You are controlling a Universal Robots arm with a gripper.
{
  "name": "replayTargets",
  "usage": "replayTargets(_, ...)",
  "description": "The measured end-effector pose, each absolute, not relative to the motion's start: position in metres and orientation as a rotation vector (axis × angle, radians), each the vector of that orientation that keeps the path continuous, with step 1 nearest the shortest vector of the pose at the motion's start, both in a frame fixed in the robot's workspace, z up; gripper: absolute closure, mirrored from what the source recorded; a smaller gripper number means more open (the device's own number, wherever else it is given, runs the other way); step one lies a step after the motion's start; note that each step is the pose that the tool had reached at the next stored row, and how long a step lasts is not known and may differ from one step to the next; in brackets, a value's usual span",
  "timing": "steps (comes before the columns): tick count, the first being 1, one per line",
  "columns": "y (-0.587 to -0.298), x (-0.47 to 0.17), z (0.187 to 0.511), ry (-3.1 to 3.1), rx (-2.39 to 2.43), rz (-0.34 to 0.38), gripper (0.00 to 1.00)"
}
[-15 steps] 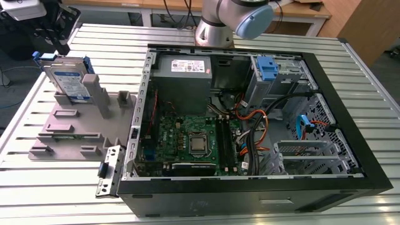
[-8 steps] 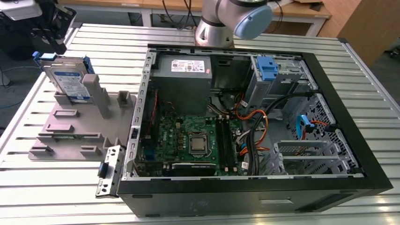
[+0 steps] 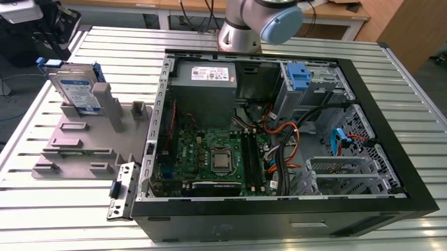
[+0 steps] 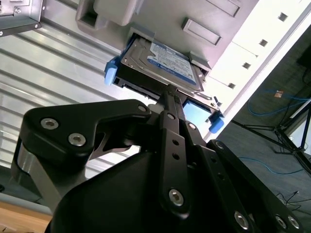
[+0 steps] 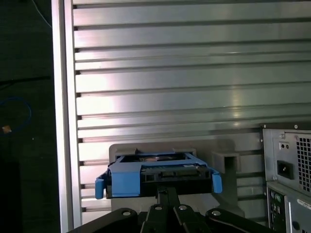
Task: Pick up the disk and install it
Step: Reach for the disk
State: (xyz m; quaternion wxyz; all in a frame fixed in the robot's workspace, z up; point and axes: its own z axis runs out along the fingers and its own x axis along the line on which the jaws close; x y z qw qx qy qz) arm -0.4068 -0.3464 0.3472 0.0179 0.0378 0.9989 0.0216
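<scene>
- The disk (image 3: 75, 90) stands on edge in the grey moulded holder (image 3: 77, 138), at the exterior view's left; its white-and-blue label faces outward and its blue rail frame (image 3: 50, 64) shows at the top
- The holder lies flat on the slatted metal table (image 3: 70, 209), just beside the open computer case (image 3: 279, 219)
- The tool (image 4: 167, 92) is narrow, its black fingers drawn together; in the second wrist view the tips point at the near edge of the disk (image 4: 163, 60); I cannot tell whether they touch it
- In the first wrist view the tool (image 5: 167, 193) sits just below the disk (image 5: 155, 159), whose blue frame (image 5: 126, 182) wraps the facing edge; the holder (image 5: 228, 145) and the table (image 5: 170, 73) lie beyond
- Inside the case: a grey power-supply box (image 3: 209, 78) with a white sticker, a green motherboard (image 3: 209, 151), and a blue bracket (image 3: 298, 78) in the drive bay
- The arm's base (image 3: 244, 26) stands at the far side of the case
</scene>
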Motion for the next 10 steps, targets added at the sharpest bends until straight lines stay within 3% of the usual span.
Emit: replayTargets(10, -0.3448, -0.4092, 0.3427, 3.104, 0.117, 0.067, 0.89)
